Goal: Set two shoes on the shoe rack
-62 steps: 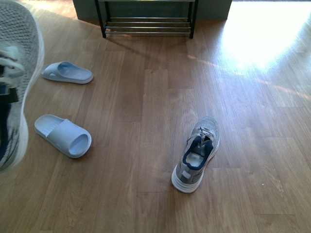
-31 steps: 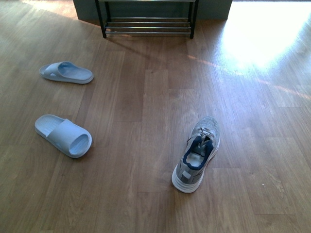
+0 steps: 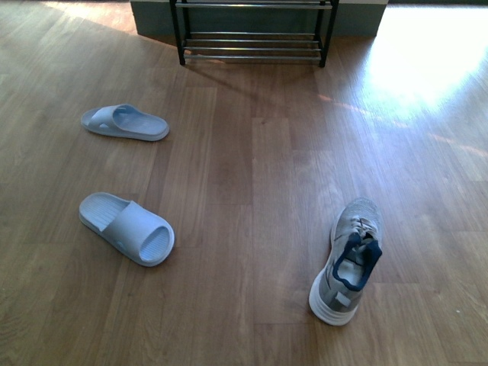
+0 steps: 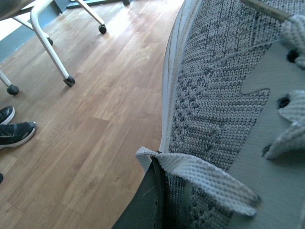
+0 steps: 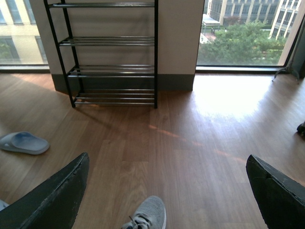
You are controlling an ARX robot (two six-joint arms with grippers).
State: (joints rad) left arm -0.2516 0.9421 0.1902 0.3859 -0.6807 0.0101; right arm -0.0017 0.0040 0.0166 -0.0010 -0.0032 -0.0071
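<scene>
One grey knit shoe (image 3: 349,259) with a white sole lies on the wooden floor at the right of the front view, toe toward the shoe rack (image 3: 252,38) at the far wall. Its toe (image 5: 147,214) shows below my right gripper (image 5: 167,191), which hangs open above the floor facing the rack (image 5: 112,52). The other shoe (image 4: 214,95) fills the left wrist view. My left gripper (image 4: 162,191) is shut on its knit upper by the laces. Neither arm shows in the front view.
Two pale blue slippers (image 3: 126,122) (image 3: 128,229) lie on the floor left of centre. Bare floor runs between the shoe and the rack. In the left wrist view, white chair legs on casters (image 4: 52,52) and a person's black shoes (image 4: 14,131) are nearby.
The held shoe, at the front view's left edge a second ago, has left that view. The whole view has shifted: slippers, floor shoe and rack now sit further right and lower.
</scene>
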